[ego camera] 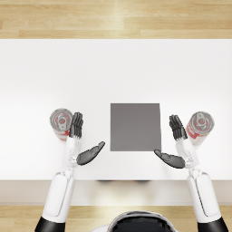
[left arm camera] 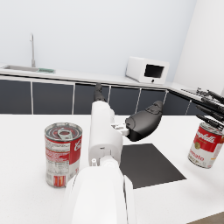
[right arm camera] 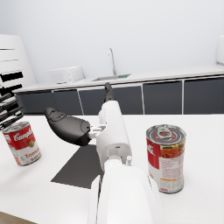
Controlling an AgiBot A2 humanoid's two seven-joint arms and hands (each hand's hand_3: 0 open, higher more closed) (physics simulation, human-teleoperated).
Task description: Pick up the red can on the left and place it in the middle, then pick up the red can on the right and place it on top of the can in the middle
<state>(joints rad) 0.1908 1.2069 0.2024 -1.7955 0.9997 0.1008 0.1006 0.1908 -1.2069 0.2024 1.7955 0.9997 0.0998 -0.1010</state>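
Two red-and-white soup cans stand upright on the white table (ego camera: 116,72). The left can (ego camera: 61,122) (left arm camera: 63,154) is just outside my left hand (ego camera: 79,140) (left arm camera: 140,124), whose fingers (ego camera: 76,125) lie alongside it with the thumb spread toward the mat; nothing is held. The right can (ego camera: 199,125) (right arm camera: 165,157) stands just beyond my right hand (ego camera: 177,142) (right arm camera: 68,127), which is also spread and holds nothing. Whether either hand touches its can I cannot tell. A dark grey square mat (ego camera: 135,127) lies flat between the hands.
The table's near edge (ego camera: 116,180) runs just behind my wrists. A wooden floor (ego camera: 116,18) shows past the far edge. In the wrist views a counter with dark cabinets, a sink tap (left arm camera: 32,49) and a white microwave (left arm camera: 147,70) stands well behind the table.
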